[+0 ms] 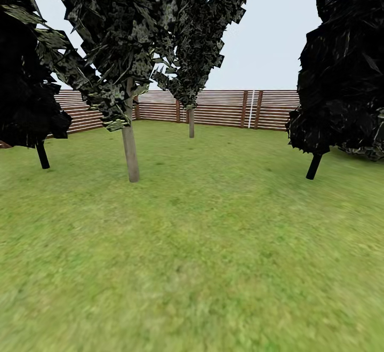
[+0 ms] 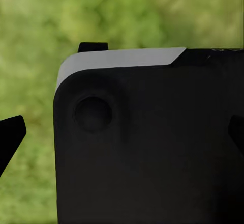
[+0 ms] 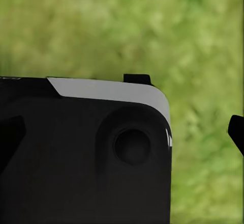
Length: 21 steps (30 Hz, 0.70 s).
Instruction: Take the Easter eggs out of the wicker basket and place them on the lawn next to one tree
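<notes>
Head view: wide green lawn with yellowish patches [image 1: 213, 266] fills the foreground, brown horizontal-slat wooden fence [image 1: 224, 108] runs along the back. Nearest tree with straight pale grey-brown trunk and green-and-white canopy [image 1: 130, 152] stands left of centre on the grass; a second similar pale-trunked tree [image 1: 191, 122] is further back, near the fence. Dark near-black conical trees flank both sides, one left [image 1: 26, 90], one right [image 1: 341, 69]. Left wrist view: black robot body panel with a grey edge [image 2: 152, 147] over blurred grass, dark left gripper fingertips [image 2: 10, 137] at the frame edges; jaw state can't tell. Right wrist view: same kind of black panel [image 3: 81, 152], right gripper fingertip [image 3: 236, 130] at the edge; spread or pressed, can't tell.
</notes>
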### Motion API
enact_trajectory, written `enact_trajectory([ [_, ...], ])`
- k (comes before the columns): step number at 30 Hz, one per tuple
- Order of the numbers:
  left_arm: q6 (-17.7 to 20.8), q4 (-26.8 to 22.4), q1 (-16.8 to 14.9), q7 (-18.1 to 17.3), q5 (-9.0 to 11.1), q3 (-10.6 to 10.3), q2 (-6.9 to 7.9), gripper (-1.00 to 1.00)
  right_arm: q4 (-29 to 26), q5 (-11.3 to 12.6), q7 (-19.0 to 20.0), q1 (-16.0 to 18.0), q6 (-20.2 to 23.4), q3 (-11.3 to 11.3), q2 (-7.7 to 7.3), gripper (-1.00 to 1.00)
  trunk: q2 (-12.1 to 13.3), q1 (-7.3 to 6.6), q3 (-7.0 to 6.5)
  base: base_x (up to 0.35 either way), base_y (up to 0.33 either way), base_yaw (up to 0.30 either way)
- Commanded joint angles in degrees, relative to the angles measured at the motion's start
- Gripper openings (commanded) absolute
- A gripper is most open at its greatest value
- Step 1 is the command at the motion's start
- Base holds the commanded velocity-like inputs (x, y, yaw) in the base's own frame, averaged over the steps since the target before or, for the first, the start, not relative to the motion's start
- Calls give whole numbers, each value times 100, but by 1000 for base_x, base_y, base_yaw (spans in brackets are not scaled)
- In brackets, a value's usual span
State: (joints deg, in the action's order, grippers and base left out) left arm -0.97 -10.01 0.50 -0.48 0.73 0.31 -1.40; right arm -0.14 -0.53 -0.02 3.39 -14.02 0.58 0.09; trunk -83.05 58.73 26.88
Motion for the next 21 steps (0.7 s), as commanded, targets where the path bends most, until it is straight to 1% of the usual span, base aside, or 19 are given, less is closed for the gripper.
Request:
enact_trajectory([
  [1,-8,-9,3,-5,7,3,-1,100,5,-6,-3,3,-18,3,4,100,-3,0,5,0,0,0],
  [7,-9,-10,3,4,23,20,8,100,17,-12,-3,3,-30,9,-17,100,-3,0,5,0,0,0],
  [8,-9,-10,3,4,24,13,8,100,8,-49,1,3,-45,65,-21,100,-3,0,5,0,0,0],
  [13,-9,-9,3,4,24,13,8,100,5,-53,-6,3,-48,72,-13,100,-3,0,5,0,0,-36],
  [16,-9,-10,3,4,24,14,8,100,5,-53,-6,3,-54,73,-16,100,-3,0,5,0,0,-136],
  [21,-9,-10,3,4,24,13,8,100,5,-53,-7,3,-57,74,-17,100,-3,0,5,0,0,-244],
])
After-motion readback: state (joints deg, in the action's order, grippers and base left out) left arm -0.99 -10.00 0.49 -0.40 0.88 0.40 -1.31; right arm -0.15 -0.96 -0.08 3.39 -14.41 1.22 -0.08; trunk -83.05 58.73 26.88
